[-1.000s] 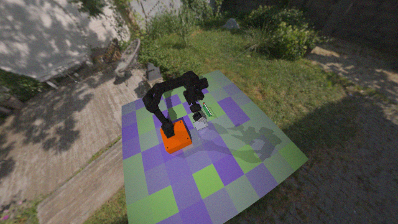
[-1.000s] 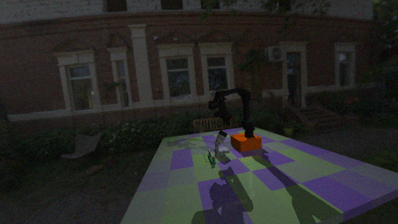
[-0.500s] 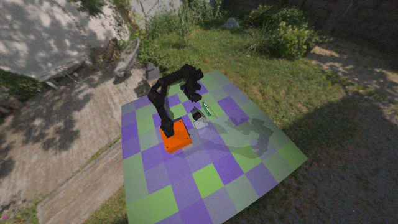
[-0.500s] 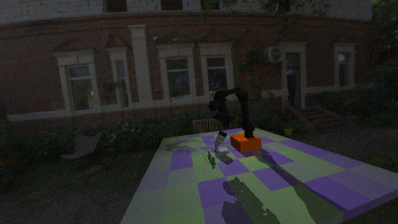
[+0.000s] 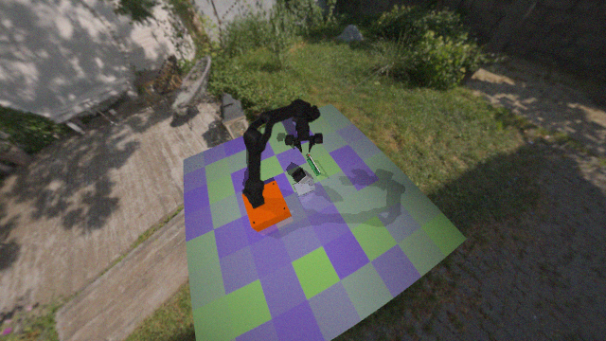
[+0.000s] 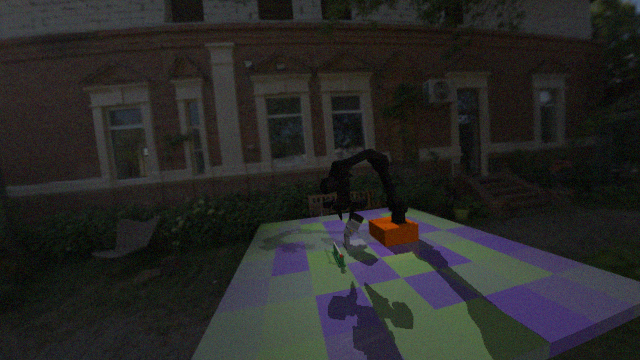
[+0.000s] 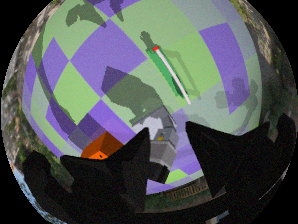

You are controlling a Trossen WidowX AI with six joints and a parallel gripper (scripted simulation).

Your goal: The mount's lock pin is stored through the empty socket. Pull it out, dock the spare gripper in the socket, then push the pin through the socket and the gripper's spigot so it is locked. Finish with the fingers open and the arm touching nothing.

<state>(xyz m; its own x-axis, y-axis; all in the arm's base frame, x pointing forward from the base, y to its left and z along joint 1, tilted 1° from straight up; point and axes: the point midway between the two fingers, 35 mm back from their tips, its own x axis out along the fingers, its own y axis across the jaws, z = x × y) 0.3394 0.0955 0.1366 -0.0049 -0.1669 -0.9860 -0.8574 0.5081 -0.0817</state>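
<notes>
Grass, paving and a brick house front surround my checkered purple-and-green bench (image 5: 331, 265), where the black arm (image 5: 256, 152) rises from its orange base (image 5: 267, 208) and bends over toward the far side. Right of the base sits the grey mount (image 5: 303, 182) with its dark socket, and just beyond it, further right, I see the green spare gripper (image 5: 313, 165) lying flat on the bench. My claw (image 5: 303, 140) hangs above that gripper, touching nothing, fingers half closed around empty air.
</notes>
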